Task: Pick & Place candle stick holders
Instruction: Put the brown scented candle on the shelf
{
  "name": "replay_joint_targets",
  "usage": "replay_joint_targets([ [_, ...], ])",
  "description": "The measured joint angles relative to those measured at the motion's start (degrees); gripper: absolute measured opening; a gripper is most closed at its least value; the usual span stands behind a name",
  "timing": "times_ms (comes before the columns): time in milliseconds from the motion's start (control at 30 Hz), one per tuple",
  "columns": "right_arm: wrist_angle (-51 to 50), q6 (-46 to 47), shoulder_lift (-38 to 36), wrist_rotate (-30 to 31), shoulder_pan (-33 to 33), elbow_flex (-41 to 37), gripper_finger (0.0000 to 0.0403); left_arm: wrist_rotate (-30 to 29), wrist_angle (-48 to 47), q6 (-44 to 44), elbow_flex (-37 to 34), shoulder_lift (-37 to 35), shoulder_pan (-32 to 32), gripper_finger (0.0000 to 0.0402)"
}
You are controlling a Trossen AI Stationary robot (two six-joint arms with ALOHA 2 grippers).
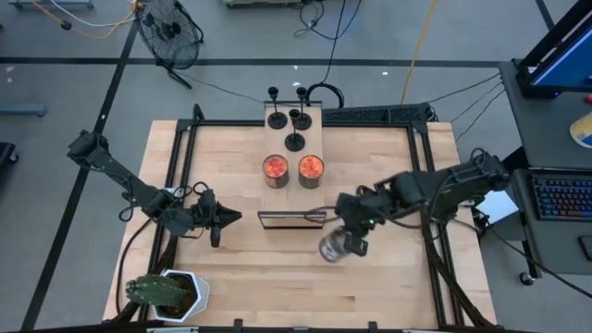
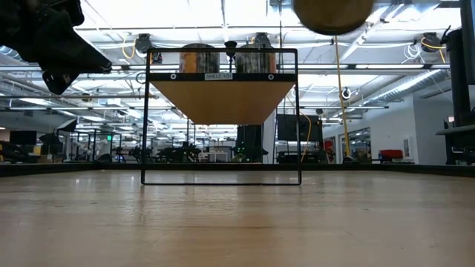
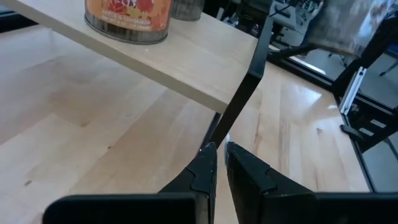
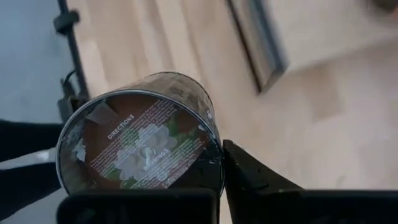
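Reaching high w/ right gripper (image 1: 340, 242) clamped on candle jar (image 1: 333, 248) (tilted); left gripper (image 1: 222, 217) nearly together.

Even bright overhead light, soft shadows on the pale wooden table (image 1: 370, 287). Low view backlit by white ceiling strip lights (image 2: 223, 11), glaring; near tabletop soft. Right wrist view motion-blurred, glass candle jar (image 4: 140, 140) sharper.

Wooden table (image 1: 388, 277) carries a black-framed wooden shelf (image 1: 294, 185) at centre rear and a potted plant (image 1: 166, 294) at its front-left corner.
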Motion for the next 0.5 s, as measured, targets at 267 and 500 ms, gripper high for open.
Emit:
replay_joint_targets([
  [267,-3.1,-13.2,8.1,5.3,-6.4,16.7,0.0,0.2,0.4,0.8,0.0,0.0,0.0,0.004],
  [500,-4.4,-23.7,16.1,7.8,-11.4,26.7,0.0,0.5,0.4,0.9,0.0,0.0,0.0,0.004],
])
